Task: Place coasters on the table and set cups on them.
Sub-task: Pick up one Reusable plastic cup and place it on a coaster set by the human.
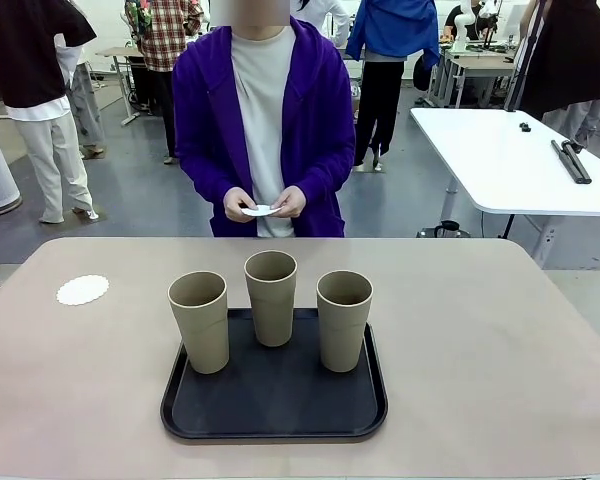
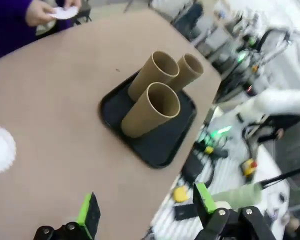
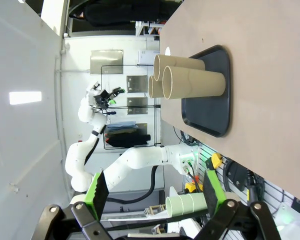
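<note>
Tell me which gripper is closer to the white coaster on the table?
Left. The left gripper hovers near the coaster, same side of the tray; the right gripper is beyond the tray and cups.

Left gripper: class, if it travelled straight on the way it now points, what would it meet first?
Probably the nearest cup on the black tray: the left gripper, jaws open, points toward it. Depth is unclear, so it could touch the tray's rim or the table first.

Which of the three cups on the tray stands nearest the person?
The middle cup: it stands farther back on the black tray; the left cup and right cup sit nearer the robot.
</note>
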Available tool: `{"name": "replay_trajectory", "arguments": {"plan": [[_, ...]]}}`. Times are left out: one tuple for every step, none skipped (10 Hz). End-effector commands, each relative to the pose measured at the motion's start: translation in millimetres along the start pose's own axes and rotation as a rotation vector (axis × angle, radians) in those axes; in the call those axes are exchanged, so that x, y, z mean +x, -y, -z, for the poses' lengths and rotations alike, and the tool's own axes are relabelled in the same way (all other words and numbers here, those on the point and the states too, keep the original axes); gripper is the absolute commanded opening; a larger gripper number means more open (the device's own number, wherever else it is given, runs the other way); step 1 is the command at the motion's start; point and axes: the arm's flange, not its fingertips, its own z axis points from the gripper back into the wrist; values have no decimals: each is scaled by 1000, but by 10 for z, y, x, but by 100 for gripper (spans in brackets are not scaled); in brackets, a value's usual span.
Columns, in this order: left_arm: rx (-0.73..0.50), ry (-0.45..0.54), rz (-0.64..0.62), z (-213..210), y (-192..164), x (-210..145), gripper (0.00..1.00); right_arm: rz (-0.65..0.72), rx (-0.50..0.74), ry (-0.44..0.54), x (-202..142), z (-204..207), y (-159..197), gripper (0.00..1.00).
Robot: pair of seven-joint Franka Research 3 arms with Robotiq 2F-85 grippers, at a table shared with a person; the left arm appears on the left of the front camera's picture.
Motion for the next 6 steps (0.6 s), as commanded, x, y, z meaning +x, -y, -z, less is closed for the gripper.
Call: {"name": "replay_trajectory", "arguments": {"plan": [[125,-117,224,174,-2,355,100,-7,12,1,-5,-9,-5,100],[132,-217,269,301,31,531,100,-7,12,1,-5,-9,-5,100],[128,-343,291,445,75,672,100,-7,12,1,-5,-9,-5,100],[84,-453,291,551,103,808,100,-7,12,1,-5,-9,-5,100],[28,-519,300,650,120,939,100,-7,12,1,-5,-9,-5,100],[-5,-537,325,759,139,996,100,-7,12,1,-5,-9,-5,100]]}}
